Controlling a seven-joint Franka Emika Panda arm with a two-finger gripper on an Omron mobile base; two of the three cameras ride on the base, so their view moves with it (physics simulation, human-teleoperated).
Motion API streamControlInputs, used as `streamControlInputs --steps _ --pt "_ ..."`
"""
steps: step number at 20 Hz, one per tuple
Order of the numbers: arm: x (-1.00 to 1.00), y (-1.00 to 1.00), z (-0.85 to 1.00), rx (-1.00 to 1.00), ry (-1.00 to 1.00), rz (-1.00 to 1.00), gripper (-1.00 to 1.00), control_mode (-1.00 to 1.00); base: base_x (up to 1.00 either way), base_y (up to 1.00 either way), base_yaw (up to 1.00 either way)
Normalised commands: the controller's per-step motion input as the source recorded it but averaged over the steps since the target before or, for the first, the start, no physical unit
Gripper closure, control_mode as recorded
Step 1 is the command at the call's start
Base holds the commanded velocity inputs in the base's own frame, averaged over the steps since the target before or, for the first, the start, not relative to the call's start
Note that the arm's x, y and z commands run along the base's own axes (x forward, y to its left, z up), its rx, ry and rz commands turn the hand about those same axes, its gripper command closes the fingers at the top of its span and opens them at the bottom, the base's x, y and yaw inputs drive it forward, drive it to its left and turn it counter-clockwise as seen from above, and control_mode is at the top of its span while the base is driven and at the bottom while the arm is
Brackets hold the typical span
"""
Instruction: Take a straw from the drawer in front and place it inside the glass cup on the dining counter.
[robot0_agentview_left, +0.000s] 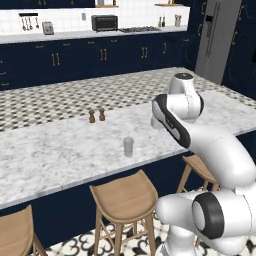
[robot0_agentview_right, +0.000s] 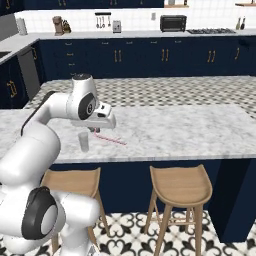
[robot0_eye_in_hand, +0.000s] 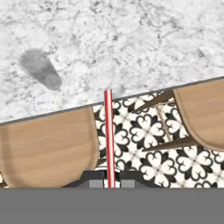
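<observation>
My gripper (robot0_eye_in_hand: 108, 183) is shut tight on the straw (robot0_eye_in_hand: 108, 135). In the hand view the thin red straw sticks straight out from between my two dark finger tips. Its far end reaches just over the edge of the dining counter (robot0_eye_in_hand: 131, 39). The glass cup (robot0_eye_in_hand: 40, 69) stands on the marble top, off to one side of the straw and not touching it. From the right base view the straw (robot0_agentview_right: 111, 139) slants low over the counter (robot0_agentview_right: 190, 130), near the cup (robot0_agentview_right: 84, 141). Two wooden stools (robot0_eye_in_hand: 46, 146) sit under the counter edge. Two small brown shakers (robot0_agentview_left: 97, 116) stand farther back on the top.
</observation>
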Motion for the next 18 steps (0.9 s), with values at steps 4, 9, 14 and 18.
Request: streamControlInputs --steps 4,9,14,18 --pt "-0.16 0.26 0.87 0.18 -0.17 0.00 1.00 -1.00 0.00 0.00 0.00" --pt "-0.31 0.02 0.89 0.38 -0.17 0.00 1.00 -1.00 0.00 0.00 0.00" --pt "-0.09 0.11 0.48 0.47 -0.09 0.00 1.00 -1.00 0.00 0.00 0.00" --pt "0.04 0.18 0.04 0.50 0.00 0.00 1.00 -1.00 0.00 0.00 0.00"
